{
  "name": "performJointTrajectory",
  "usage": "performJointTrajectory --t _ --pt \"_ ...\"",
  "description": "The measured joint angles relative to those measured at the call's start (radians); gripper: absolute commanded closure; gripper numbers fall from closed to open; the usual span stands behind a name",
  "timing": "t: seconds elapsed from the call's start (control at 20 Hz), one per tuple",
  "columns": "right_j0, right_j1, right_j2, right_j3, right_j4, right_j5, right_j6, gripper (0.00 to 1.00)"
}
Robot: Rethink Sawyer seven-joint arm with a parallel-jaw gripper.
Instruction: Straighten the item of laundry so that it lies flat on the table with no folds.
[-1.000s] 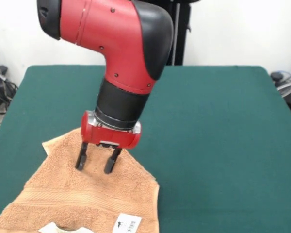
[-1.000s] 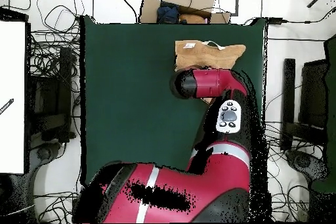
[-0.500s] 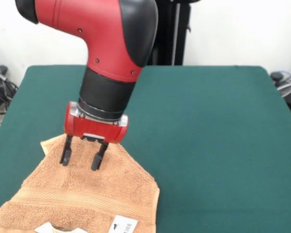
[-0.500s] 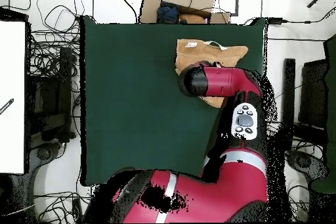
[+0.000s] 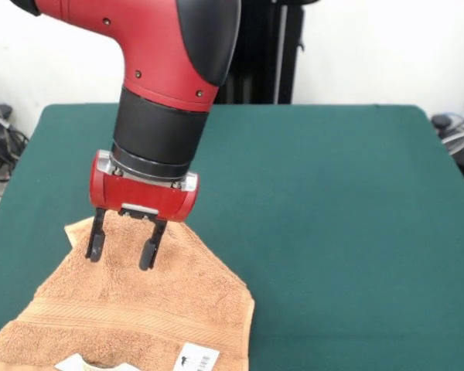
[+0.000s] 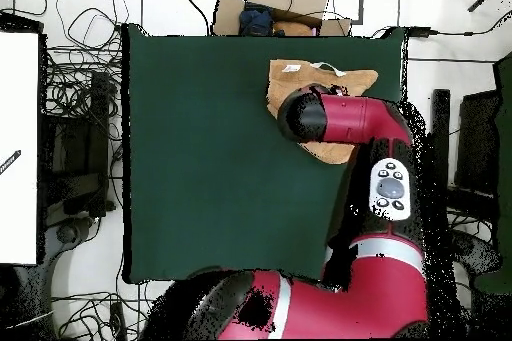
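In the front view we see the small orange-tan terry towel lying at the seven o'clock corner of the large dark green felt-covered desk, its lower part running off the bottom edge. It narrows to a corner pointing toward eleven o'clock, and a woven band crosses it low down. Two white tags show at its six o'clock edge, one with dark print.

The red and black claw hangs over that upper corner, its two dark fingers spread apart with bare towel showing between them. The fingertips do not touch the cloth but hover above it.

From overhead, we find the towel at about one o'clock on the desk, close to the far edge, with the arm's red wrist covering its middle and cloth showing on either side.
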Motion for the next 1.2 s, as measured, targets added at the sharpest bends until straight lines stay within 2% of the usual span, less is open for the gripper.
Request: performJointTrajectory --t 0.5,1.2 --pt "-0.007 -0.020 0.024 0.000 -0.002 0.059 0.000 0.00" --pt "0.079 0.037 -0.039 -0.049 -0.001 0.068 0.000 0.00"
